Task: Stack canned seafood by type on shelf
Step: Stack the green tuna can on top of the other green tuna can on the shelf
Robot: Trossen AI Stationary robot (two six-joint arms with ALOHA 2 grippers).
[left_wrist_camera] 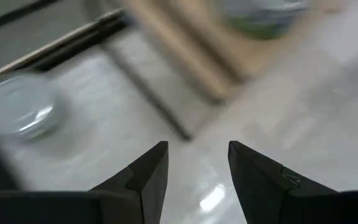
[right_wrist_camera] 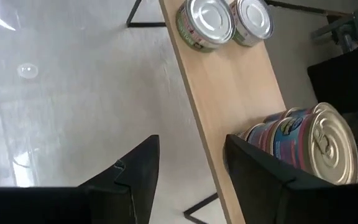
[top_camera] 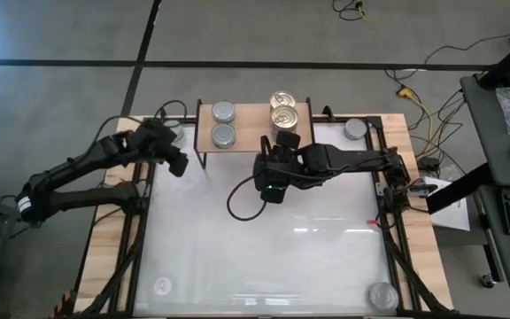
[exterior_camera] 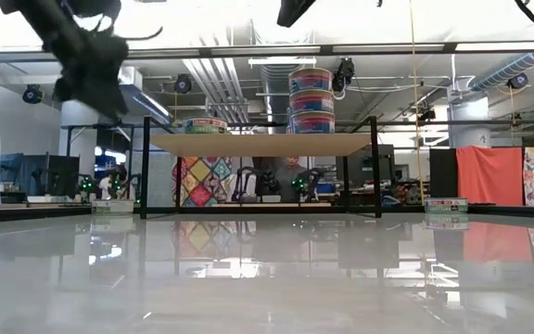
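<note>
The dark six-joint left arm's two-finger gripper is hovering with fingers apart and holding nothing, while the matching right arm's gripper is reaching forward, fingers parted and empty.

You have the shelf, a light-wood board on thin black legs, standing at twelve o'clock on the worktop. Two silver-lidded tins sit upright side by side, close together, on its nine o'clock end. Toward its three o'clock end, the gold-lidded tins rise upright in stacks, their labels pink and blue.
</note>
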